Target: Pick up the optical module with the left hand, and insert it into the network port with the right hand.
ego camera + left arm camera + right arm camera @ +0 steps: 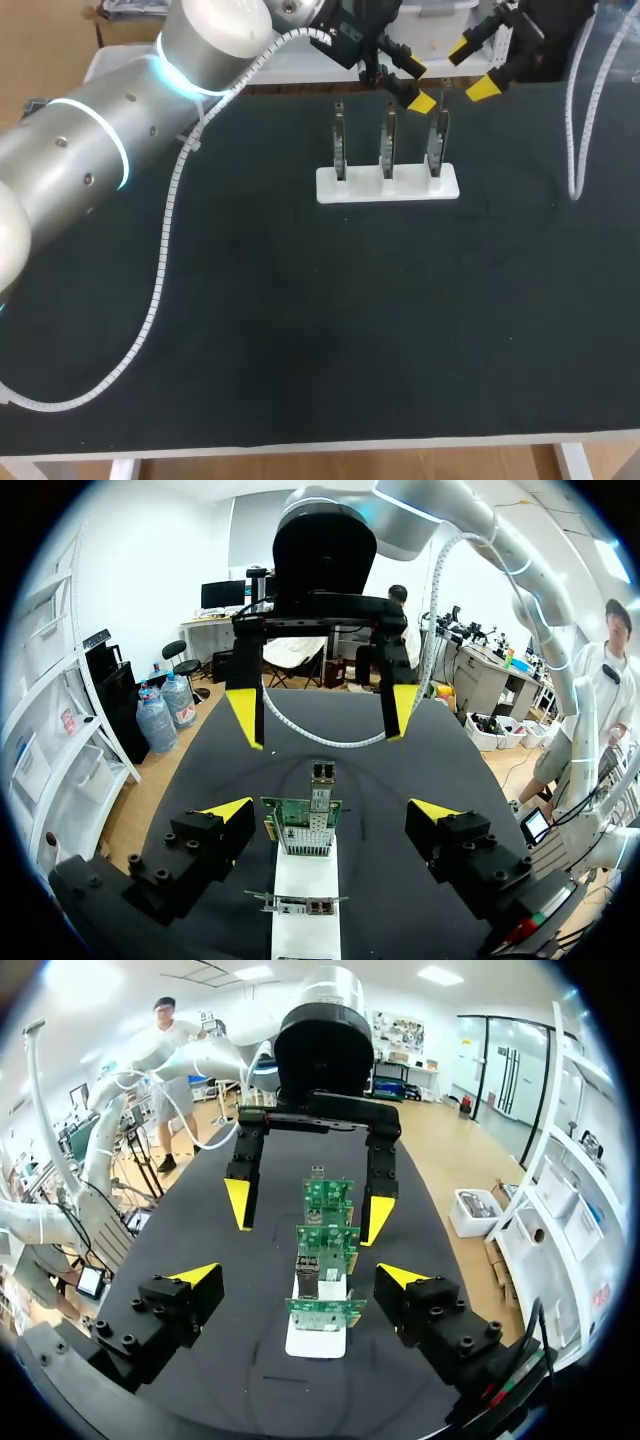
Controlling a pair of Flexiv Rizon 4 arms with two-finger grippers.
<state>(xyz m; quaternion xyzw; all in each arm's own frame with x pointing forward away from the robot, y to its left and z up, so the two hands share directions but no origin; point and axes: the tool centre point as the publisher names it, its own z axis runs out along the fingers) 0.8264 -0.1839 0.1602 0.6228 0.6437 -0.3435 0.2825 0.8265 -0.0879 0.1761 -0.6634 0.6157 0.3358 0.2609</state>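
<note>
A white stand (pixel 388 186) holds three upright green network cards (pixel 386 148) in a row. The optical module (pixel 322 776), a small grey metal block, stands up from a card (pixel 300 826) towards the right gripper's end of the row; it also shows as the module (pixel 308 1279) just behind the nearest card (pixel 325 1312). My left gripper (pixel 418 86) hangs open over the stand's far right end, empty (pixel 330 810). My right gripper (pixel 471 69) is open just right of it and holds nothing (pixel 298 1275). The two grippers face each other along the row.
A black mat (pixel 300 320) covers the table. My left arm's thick silver links (pixel 120 130) and its white cable (pixel 160 270) cross the left half. Another cable loop (pixel 578 150) hangs at the far right.
</note>
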